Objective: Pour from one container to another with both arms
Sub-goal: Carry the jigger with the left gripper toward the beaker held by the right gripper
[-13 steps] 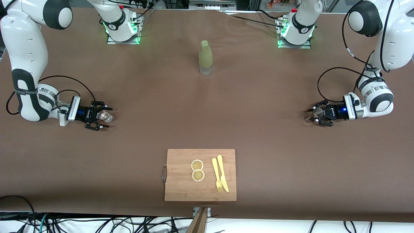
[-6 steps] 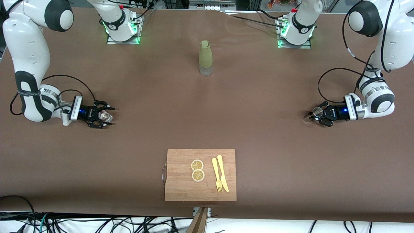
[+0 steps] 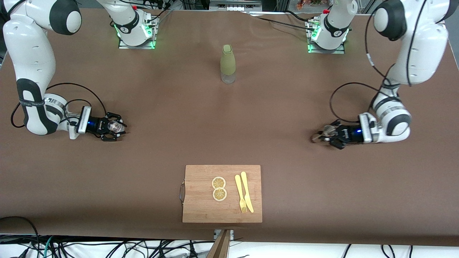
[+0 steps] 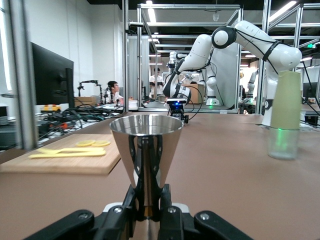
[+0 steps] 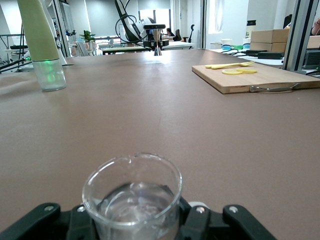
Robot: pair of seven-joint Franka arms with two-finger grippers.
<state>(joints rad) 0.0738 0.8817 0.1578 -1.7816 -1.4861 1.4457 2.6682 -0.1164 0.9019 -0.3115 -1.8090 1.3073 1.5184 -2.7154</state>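
Front view, near to far: a cutting board (image 3: 222,193) with lemon slices (image 3: 219,188) and yellow cutlery (image 3: 244,192) lies nearest. Farther up, the right gripper (image 3: 114,127) is closing its jaws on the glass tumbler (image 3: 114,125) at the right arm's end of the worktop. The left gripper (image 3: 324,135) has its jaws clamped on the steel jigger (image 4: 146,150), at the narrow waist, at the left arm's end. Both look light, rigid and slippery; the glass is likely fragile. Farthest stands the green bottle (image 3: 227,63).
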